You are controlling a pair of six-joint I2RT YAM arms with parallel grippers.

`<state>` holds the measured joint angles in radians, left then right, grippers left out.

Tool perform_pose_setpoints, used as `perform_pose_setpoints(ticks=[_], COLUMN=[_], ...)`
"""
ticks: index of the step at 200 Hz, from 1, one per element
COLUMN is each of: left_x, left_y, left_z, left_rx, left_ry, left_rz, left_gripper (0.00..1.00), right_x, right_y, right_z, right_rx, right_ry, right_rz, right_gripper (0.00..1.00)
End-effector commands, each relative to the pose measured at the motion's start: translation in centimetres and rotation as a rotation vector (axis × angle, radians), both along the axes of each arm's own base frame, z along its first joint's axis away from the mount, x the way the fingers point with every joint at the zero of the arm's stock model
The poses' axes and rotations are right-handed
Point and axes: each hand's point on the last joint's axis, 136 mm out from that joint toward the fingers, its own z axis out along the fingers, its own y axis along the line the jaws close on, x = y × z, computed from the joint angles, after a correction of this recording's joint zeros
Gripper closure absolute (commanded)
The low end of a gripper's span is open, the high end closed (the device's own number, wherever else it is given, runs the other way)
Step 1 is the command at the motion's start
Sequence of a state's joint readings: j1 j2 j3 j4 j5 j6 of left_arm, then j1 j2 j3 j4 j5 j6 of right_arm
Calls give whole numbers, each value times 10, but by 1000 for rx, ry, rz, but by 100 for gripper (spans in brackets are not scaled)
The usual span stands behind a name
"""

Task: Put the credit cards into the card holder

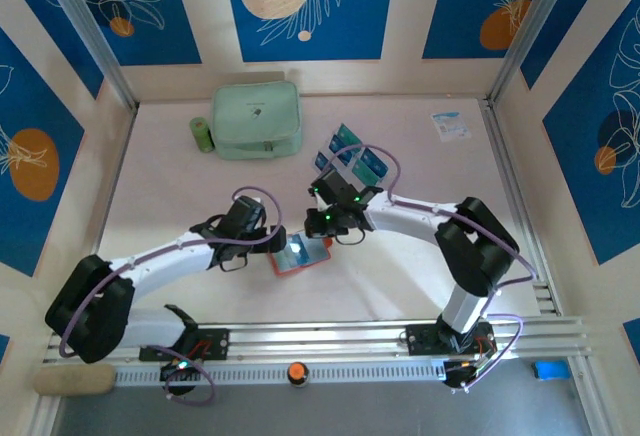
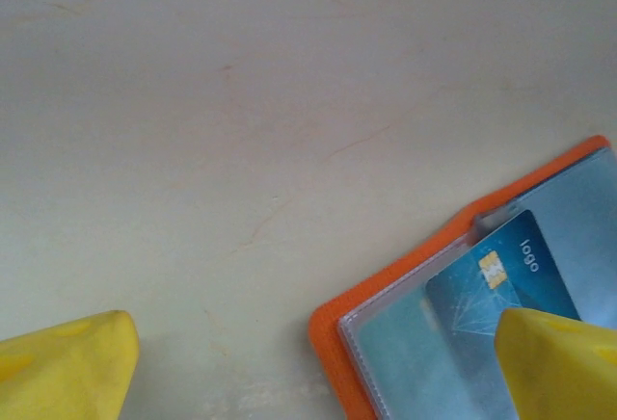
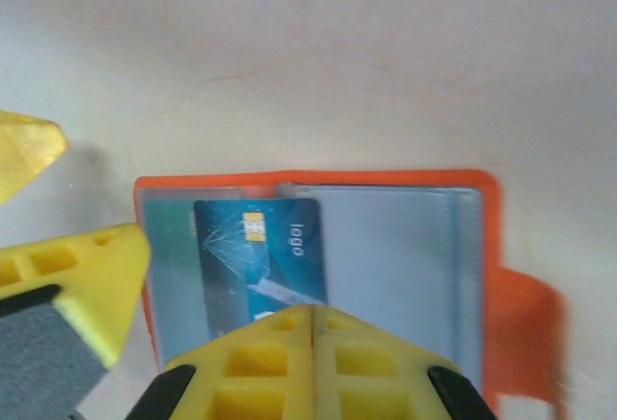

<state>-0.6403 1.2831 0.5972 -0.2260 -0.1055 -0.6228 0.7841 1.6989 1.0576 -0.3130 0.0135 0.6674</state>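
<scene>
Right wrist: credit card (image 3: 260, 266) inside card holder (image 3: 490, 247) edges.

We are reading one word, "logo", in pale letters on the card (image 2: 506, 271), just above the finger (image 2: 564, 367) at the right of the left wrist view. In the right wrist view we are seeing it turned sideways on the card (image 3: 260, 256), just above the closed fingers (image 3: 260, 367). Print on the leaflet (image 1: 451, 125) is looking too blurred to read.

One orange card holder (image 3: 492, 275), several blue and teal credit cards (image 1: 375, 163), one green pouch (image 1: 256, 118), one leaflet (image 1: 451, 125)
</scene>
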Motion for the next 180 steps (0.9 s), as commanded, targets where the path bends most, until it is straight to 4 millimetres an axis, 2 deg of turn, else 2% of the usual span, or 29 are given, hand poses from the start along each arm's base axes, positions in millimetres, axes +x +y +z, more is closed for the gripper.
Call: perform_pose_setpoints(ticks=[1,13,41,76,94,117,130,180], left_x=[-10,-9,-6,-4,-4,-4,-4,-5], left_y=[3,1,-2,-2,-3,-3,-4,-6], left_z=[-5,-4,-1,1,1,0,1,-3], left_rx=[9,4,-3,0,-1,-1,-3,-8], left_ry=[34,34,30,25,24,28,28,36], left_rz=[-3,-4,-8,-11,-11,-12,-13,-21], left_gripper=[5,5,5,5,5,5,5,5], right_x=[4,6,6,5,6,6,4,-9], right_y=[-27,-37,-48,-47,-48,-57,-62,-82], right_z=[8,6,-8,-30,-39,-44,-43,-43], right_rx=[-84,-127,-193,-213,-232,-250,-252,-254], right_ry=[-58,-72,-66,-24,-7,4,6,21], right_rz=[-7,-10,-9,-9,-21,-49,-67,-121], right_gripper=[87,77,64,63,69,91,99,100])
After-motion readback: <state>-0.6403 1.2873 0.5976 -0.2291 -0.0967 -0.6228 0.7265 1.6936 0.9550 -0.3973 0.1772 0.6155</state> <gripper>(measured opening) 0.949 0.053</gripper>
